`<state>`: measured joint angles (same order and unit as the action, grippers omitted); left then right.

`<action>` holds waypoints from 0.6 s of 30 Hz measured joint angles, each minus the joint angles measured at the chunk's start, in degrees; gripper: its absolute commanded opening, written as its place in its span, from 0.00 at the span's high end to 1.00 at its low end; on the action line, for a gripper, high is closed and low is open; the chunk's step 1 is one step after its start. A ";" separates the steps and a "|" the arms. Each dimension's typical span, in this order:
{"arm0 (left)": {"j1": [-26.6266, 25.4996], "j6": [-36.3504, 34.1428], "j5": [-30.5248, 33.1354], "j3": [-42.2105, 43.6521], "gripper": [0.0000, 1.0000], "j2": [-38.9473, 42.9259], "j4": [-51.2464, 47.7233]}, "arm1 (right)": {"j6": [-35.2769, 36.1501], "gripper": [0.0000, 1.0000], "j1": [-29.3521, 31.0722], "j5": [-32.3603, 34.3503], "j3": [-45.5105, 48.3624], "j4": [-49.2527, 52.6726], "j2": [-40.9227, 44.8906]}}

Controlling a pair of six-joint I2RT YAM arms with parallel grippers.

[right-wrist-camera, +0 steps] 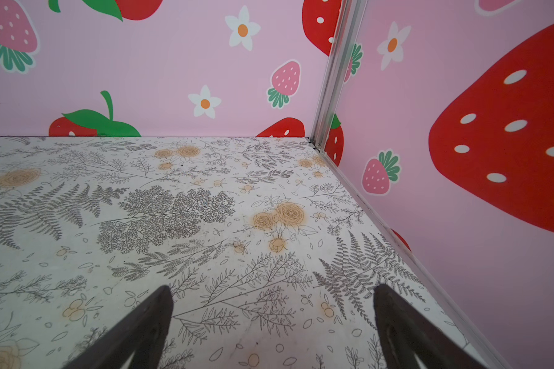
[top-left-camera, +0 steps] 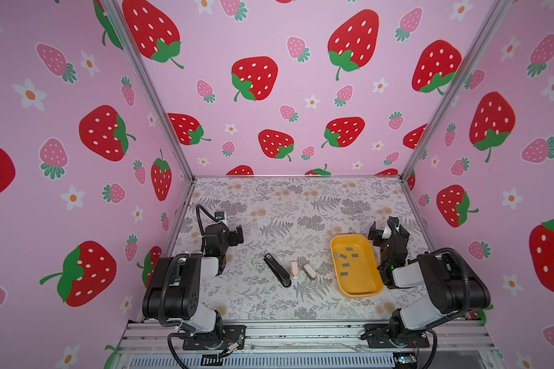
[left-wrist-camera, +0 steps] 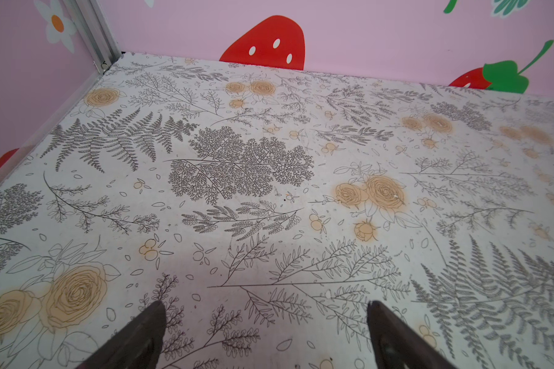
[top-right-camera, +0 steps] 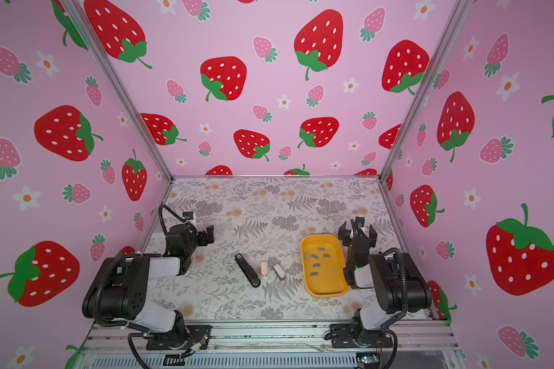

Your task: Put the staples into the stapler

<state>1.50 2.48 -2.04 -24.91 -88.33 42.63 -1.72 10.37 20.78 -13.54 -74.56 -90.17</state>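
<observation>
Both arms sit folded low at the table's (top-left-camera: 285, 204) sides. The left gripper (left-wrist-camera: 266, 306) and right gripper (right-wrist-camera: 273, 290) gape wide, grasping nothing.

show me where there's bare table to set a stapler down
Free: the far half of the table, up to the back wall; the near strip along the front rail. Crowded: black stapler, pink stapler, beige stapler close together, tray just right of them, right gripper by its far corner.
</observation>
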 measured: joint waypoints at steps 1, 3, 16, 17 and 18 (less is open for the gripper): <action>0.00 -0.15 -0.17 0.00 0.01 0.00 0.00 | 0.15 0.01 0.15 0.17 0.09 -0.11 0.00; 0.00 -0.39 -0.55 0.00 0.01 0.00 -0.02 | 0.37 0.01 0.39 0.37 0.13 -0.31 0.00; -0.04 -0.81 -0.59 0.00 0.01 0.00 -0.04 | 0.50 0.01 0.39 0.85 0.13 -0.57 0.00; -0.04 -0.81 -0.59 0.00 0.01 0.00 -0.04 | 0.50 0.01 0.39 0.85 0.13 -0.57 0.00; -0.04 -0.81 -0.59 0.00 0.01 0.00 -0.04 | 0.50 0.01 0.39 0.85 0.13 -0.55 0.00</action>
<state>1.45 1.67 -2.63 -24.91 -88.33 42.59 -1.21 10.76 21.63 -13.41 -75.11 -90.17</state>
